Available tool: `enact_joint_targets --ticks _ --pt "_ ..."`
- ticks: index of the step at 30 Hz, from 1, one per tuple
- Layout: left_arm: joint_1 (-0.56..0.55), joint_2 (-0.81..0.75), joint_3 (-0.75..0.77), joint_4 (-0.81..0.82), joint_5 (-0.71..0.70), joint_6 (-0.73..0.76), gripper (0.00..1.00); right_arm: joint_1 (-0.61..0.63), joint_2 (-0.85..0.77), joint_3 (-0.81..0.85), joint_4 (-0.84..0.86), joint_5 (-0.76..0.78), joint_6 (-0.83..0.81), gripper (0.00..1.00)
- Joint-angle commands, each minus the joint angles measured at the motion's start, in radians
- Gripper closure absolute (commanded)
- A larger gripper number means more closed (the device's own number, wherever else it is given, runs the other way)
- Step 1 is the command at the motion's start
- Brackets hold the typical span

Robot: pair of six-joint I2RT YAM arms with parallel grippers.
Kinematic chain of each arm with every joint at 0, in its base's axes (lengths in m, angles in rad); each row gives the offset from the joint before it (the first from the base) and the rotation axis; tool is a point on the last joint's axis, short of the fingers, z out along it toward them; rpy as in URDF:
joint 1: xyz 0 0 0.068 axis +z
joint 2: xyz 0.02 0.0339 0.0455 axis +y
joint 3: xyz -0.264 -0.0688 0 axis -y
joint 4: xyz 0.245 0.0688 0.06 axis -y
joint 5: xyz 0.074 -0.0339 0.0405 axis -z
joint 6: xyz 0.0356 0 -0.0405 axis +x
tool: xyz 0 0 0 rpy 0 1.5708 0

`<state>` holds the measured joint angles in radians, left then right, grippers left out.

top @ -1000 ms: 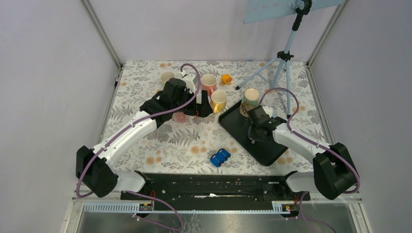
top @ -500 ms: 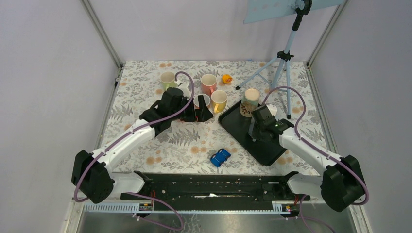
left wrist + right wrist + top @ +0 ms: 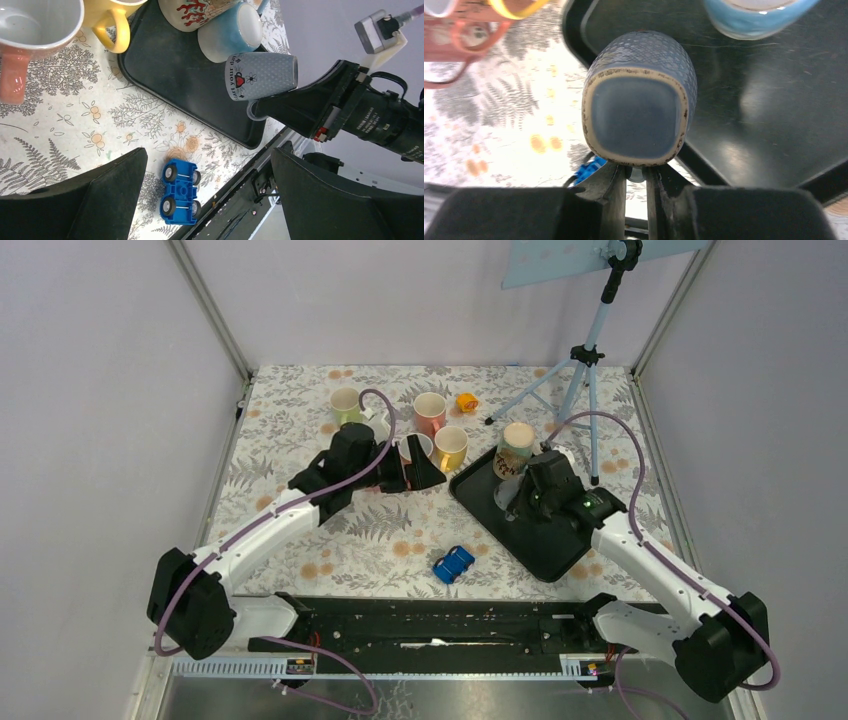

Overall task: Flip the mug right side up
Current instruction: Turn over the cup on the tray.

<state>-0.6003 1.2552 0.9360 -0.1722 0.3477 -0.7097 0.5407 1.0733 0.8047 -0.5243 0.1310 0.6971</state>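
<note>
The mug (image 3: 260,76) is grey-blue and dotted, with a red heart and lettering on its side. It hangs on its side above the black tray (image 3: 548,545). My right gripper (image 3: 635,175) is shut on its handle, and the mug's unglazed base (image 3: 636,120) faces the right wrist camera. From above, the mug (image 3: 507,502) shows just left of the right wrist. My left gripper (image 3: 412,472) stands wide open beside the cluster of upright mugs, holding nothing. Its fingers (image 3: 90,200) frame the blue toy car (image 3: 179,192).
Upright mugs stand on the floral cloth: green (image 3: 345,400), pink (image 3: 430,408) and yellow (image 3: 451,445). A coral-patterned mug (image 3: 517,440) and a light blue mug (image 3: 235,32) sit on the tray's far end. An orange toy (image 3: 466,401) and a tripod (image 3: 590,355) are at the back.
The right arm has lifted and swung the mug up off the tray while staying shut on its handle. The left gripper has drawn back a little from the mugs, still open.
</note>
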Motion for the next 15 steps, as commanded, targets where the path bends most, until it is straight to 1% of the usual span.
enact_joint_targets --ticks 1,4,11,12,15 --pt "0.023 -0.03 -0.012 0.101 0.062 -0.038 0.01 0.014 -0.037 0.082 0.125 -0.093 0.056 1.0" --pt "0.038 -0.031 -0.025 0.133 0.096 -0.062 0.01 0.014 -0.032 0.082 0.233 -0.152 0.093 1.0" --pt "0.1 -0.027 -0.062 0.241 0.209 -0.155 0.03 0.012 0.048 0.075 0.57 -0.306 0.217 1.0" --pt "0.111 -0.025 -0.07 0.271 0.232 -0.174 0.03 0.013 0.058 0.07 0.638 -0.327 0.234 1.0" --pt "0.146 -0.013 -0.095 0.363 0.311 -0.245 0.05 0.013 0.093 0.066 0.768 -0.384 0.284 1.0"
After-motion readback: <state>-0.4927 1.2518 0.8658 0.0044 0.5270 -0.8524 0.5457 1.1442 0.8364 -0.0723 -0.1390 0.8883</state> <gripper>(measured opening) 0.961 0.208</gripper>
